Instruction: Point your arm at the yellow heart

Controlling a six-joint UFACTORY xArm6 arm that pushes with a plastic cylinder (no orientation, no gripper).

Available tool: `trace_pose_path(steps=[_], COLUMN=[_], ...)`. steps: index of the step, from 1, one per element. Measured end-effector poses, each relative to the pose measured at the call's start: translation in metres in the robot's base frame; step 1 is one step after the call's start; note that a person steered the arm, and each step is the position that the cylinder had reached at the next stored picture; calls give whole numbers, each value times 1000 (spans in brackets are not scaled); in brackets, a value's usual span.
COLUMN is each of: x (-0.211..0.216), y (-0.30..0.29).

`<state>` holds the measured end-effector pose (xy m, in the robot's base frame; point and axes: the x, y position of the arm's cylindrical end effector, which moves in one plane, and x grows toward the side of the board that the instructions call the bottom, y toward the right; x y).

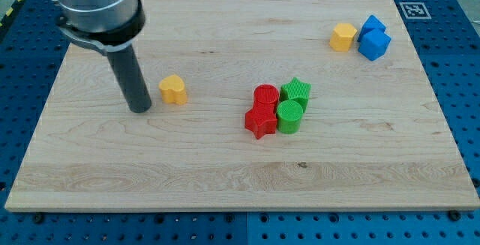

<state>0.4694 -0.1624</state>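
Observation:
The yellow heart [173,89] lies on the wooden board [187,170] in the left half of the view. My tip [140,109] rests on the board just left of the heart and slightly below it, a small gap apart. The dark rod rises from the tip toward the view's top left into the arm's grey cuff.
A red cylinder [265,95], a red star [260,119], a green star [297,91] and a green cylinder [289,115] cluster at the centre. A yellow hexagon [343,36] and two blue blocks [372,26] [374,44] sit at the top right.

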Motion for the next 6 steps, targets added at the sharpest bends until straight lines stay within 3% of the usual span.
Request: trace_pose_path(steps=[2,3,6], x=[32,36,-24], y=[13,47,61])
